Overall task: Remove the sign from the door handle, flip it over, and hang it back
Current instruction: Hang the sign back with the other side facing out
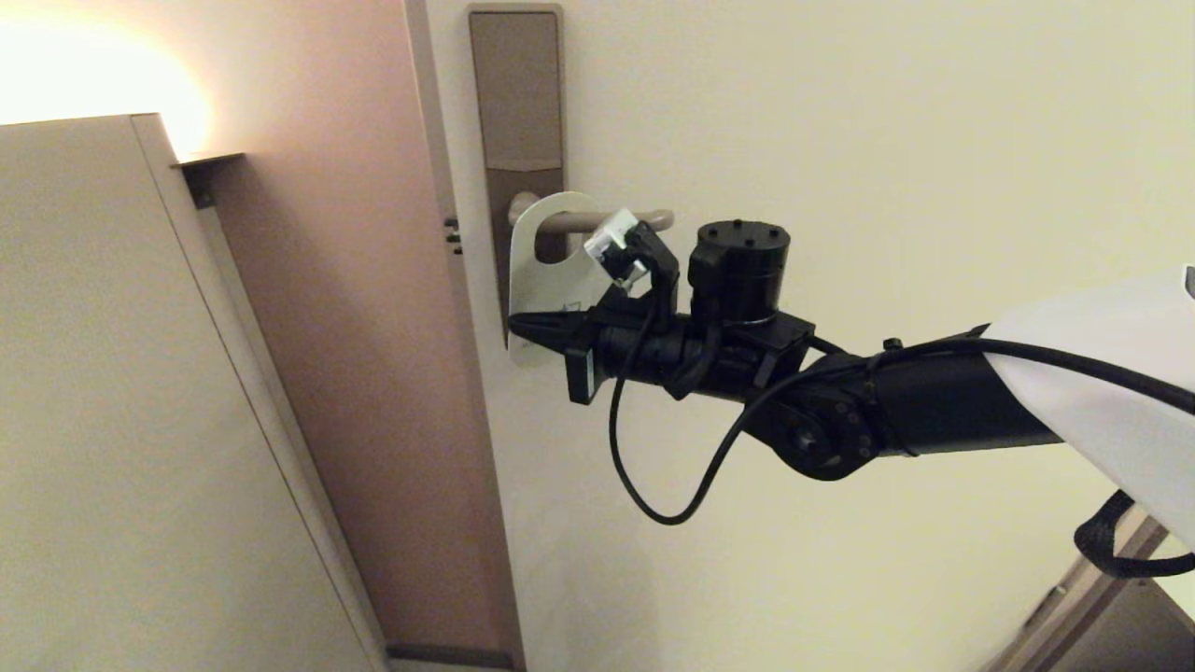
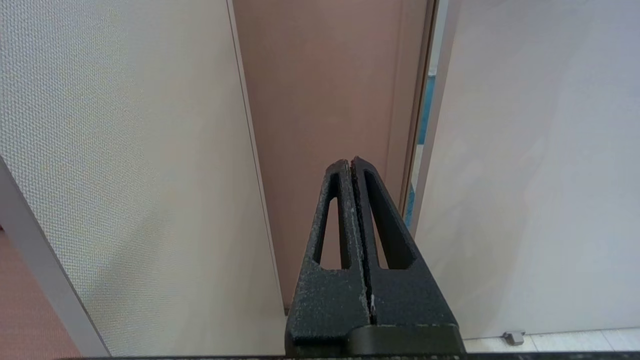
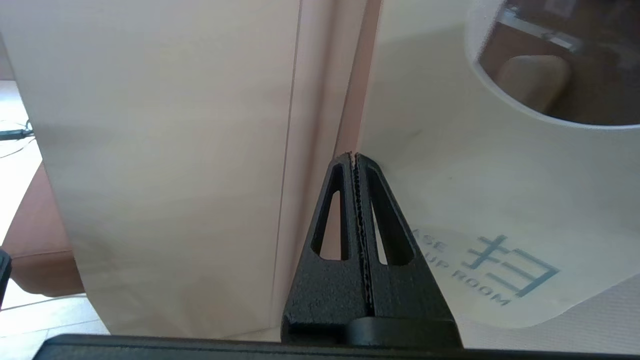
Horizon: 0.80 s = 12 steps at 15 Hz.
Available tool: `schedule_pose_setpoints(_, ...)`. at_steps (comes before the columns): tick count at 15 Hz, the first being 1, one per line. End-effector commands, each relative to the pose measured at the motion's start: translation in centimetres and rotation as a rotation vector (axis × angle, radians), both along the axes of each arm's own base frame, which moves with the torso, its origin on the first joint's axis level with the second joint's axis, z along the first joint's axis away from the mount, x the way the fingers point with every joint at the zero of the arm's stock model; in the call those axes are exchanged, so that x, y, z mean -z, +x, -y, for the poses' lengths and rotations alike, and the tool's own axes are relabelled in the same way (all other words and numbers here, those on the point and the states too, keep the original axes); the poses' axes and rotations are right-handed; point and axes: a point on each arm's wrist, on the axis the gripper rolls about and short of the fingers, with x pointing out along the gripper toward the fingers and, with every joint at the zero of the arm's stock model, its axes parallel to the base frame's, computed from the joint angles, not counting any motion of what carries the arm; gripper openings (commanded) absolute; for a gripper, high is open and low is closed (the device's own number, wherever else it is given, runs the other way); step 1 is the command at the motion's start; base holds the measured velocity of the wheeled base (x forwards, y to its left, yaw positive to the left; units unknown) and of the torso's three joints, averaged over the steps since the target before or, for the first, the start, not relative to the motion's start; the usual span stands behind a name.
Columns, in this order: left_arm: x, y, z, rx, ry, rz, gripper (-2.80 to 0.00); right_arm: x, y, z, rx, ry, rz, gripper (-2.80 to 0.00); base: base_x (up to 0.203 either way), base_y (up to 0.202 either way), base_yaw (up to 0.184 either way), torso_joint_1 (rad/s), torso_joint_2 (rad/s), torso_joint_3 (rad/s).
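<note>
- Cream door (image 1: 840,140) fills the background.
- Only the right wrist view shows "UP ROOM" lettering on the sign (image 3: 450,175).
- Right gripper (image 1: 523,329) has fingers pressed together beside the sign's lower edge, holding nothing.
- White-faced sign hangs on the door handle (image 1: 597,221).
- Left gripper (image 2: 350,162) is likewise closed, empty.
</note>
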Motion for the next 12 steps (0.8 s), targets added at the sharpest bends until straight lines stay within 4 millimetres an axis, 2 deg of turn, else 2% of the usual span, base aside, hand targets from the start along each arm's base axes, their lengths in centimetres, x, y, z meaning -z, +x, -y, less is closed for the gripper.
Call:
schedule_pose_setpoints(1, 0.0, 0.0, 0.0, -0.002, 0.000, -0.001, -2.80, 0.5, 0.2, -0.6, -0.010, 0.019, 0.022, -2.80, 0.000, 0.000, 0.000, 0.000, 0.00, 0.000)
schedule_pose_setpoints(5, 0.0, 0.0, 0.0, 0.000, 0.000, -0.001, -2.80, 1.3, 0.3, -1.4, -0.001, 0.051, 0.056, -2.80, 0.000, 0.000, 0.000, 0.000, 0.00, 0.000)
schedule_pose_setpoints(12, 0.0, 0.0, 0.0, 0.001, 0.000, -0.001, -2.80, 2.4, 0.6, -1.5, 0.049, 0.093, 0.100, -2.80, 0.000, 0.000, 0.000, 0.000, 0.00, 0.000)
